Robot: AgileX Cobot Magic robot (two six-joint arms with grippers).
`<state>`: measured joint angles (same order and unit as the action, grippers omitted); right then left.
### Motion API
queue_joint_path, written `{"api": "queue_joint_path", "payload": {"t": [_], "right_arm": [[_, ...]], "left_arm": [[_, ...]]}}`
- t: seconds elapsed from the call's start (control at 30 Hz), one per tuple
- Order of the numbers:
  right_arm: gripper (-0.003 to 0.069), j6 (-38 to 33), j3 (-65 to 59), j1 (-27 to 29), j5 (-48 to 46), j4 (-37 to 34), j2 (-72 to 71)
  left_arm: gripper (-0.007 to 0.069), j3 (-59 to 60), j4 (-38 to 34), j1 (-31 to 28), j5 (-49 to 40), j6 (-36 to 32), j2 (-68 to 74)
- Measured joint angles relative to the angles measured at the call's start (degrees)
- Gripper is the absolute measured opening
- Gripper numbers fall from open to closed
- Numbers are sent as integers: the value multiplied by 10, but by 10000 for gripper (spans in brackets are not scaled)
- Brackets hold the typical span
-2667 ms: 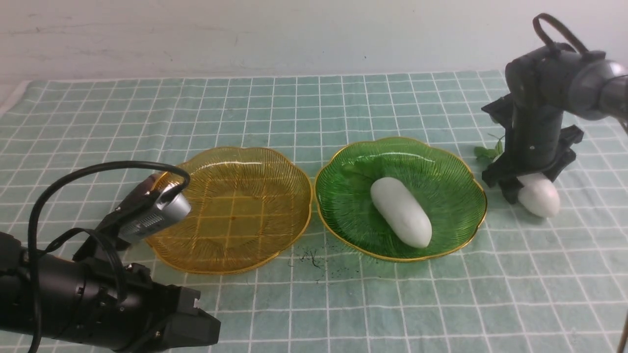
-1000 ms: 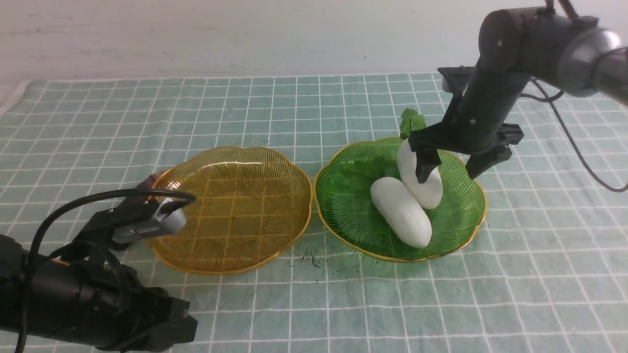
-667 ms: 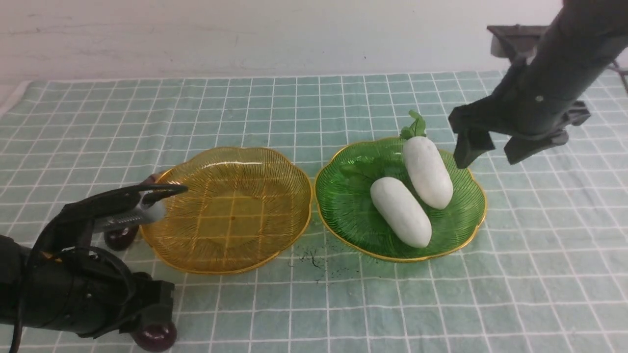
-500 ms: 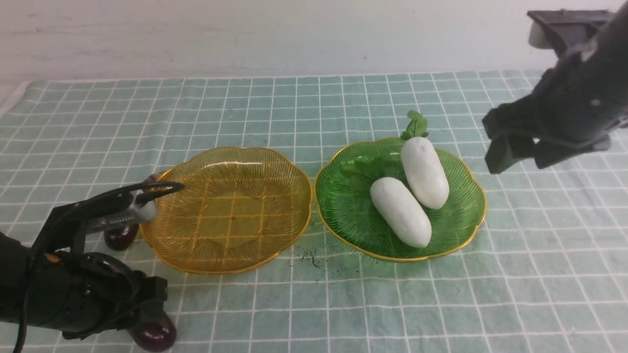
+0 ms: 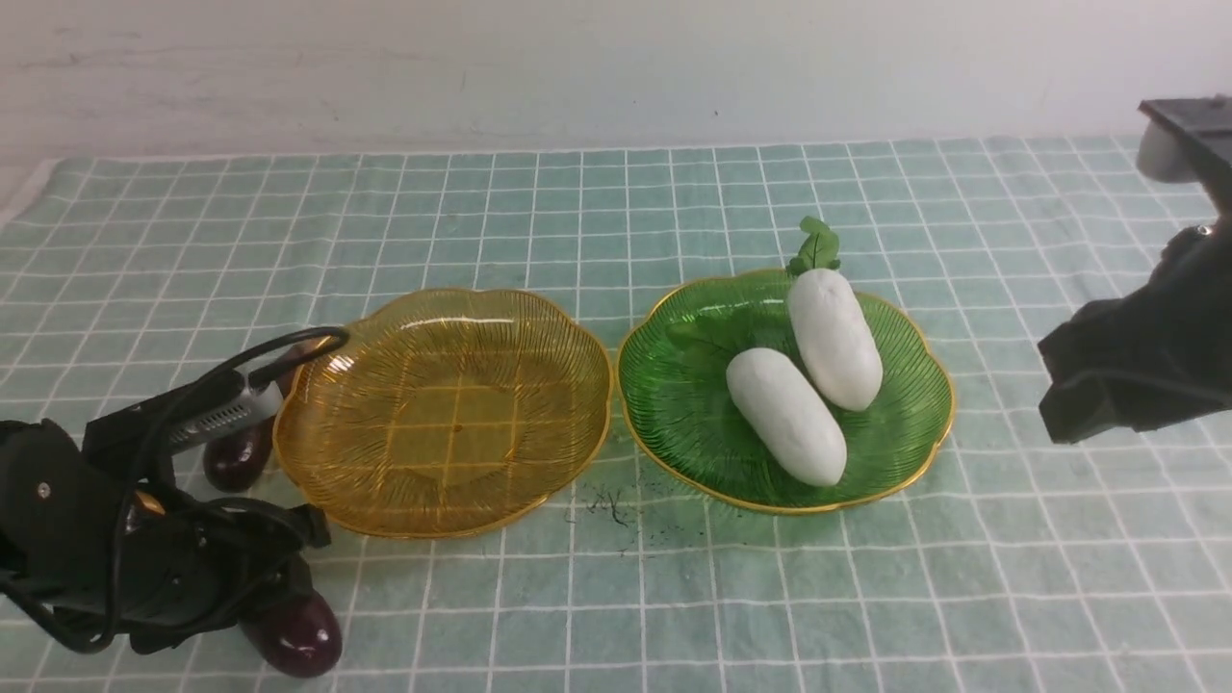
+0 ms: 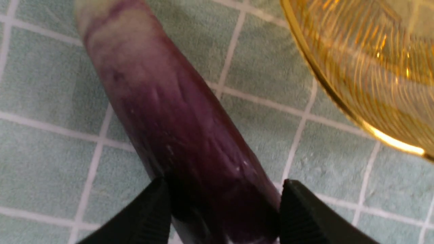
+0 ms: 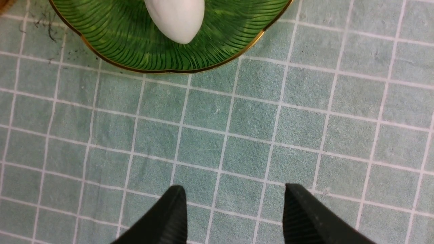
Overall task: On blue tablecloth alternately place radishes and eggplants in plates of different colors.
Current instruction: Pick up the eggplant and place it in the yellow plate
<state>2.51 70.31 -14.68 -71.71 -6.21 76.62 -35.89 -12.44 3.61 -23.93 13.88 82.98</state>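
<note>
On the blue tablecloth [image 5: 577,212] the amber plate [image 5: 443,404] holds nothing. The green plate [image 5: 693,414] carries two white radishes side by side [image 5: 787,416] [image 5: 835,339]. One dark purple eggplant [image 5: 294,637] lies on the cloth at the near left, under my left arm. A second eggplant [image 5: 234,462] lies beside the amber plate's left rim. My left gripper [image 6: 223,186] is open, its jaws on either side of the near eggplant [image 6: 162,112]. My right gripper [image 7: 234,189] is open and holds nothing, above bare cloth near the green plate [image 7: 135,40].
Dark crumbs [image 5: 611,505] lie on the cloth between the two plates' near rims. The left wrist cable [image 5: 269,351] arches close to the amber plate's rim [image 6: 373,51]. A pale wall runs along the far edge of the cloth.
The right gripper let go of the second radish in the green plate, then drew back to the right and nearer. The left gripper opened and came down over the near eggplant.
</note>
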Motion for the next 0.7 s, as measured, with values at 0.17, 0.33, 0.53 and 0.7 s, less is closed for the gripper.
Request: {"api": "queue_joint_path", "payload": {"t": [0.17, 0.33, 0.53, 0.7], "right_arm": [[357, 0, 0, 0, 0, 0, 0], [357, 0, 0, 0, 0, 2, 0], [356, 0, 0, 0, 0, 4, 0], [356, 0, 0, 0, 0, 4, 0]], "left_arm": [[392, -8, 0, 0, 16, 6, 26], [390, -14, 0, 0, 19, 6, 43], [367, -17, 5, 0, 9, 2, 42], [360, -29, 57, 0, -78, -4, 12]]}}
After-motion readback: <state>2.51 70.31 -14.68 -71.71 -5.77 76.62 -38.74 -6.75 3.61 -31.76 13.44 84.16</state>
